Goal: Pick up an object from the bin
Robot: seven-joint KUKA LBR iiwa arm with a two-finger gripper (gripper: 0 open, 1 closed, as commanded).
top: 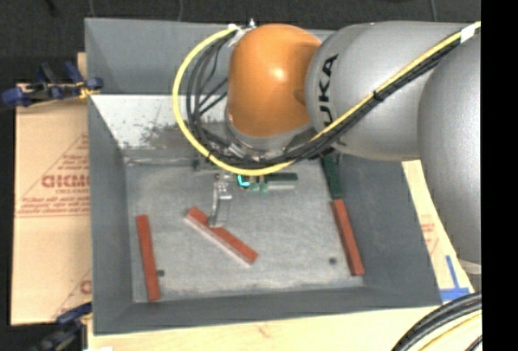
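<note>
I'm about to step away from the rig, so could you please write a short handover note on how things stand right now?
Gripper: low over the middle of the bin, at the upper-left end of the slanted red bar. Whether it is open or shut cannot be told.
Other things: left red bar along the left wall, right red bar by the right wall, dark green bar just above that one.
Done: approach only; the slanted red bar lies flat on the floor.
Left: grasp and lift.
</note>
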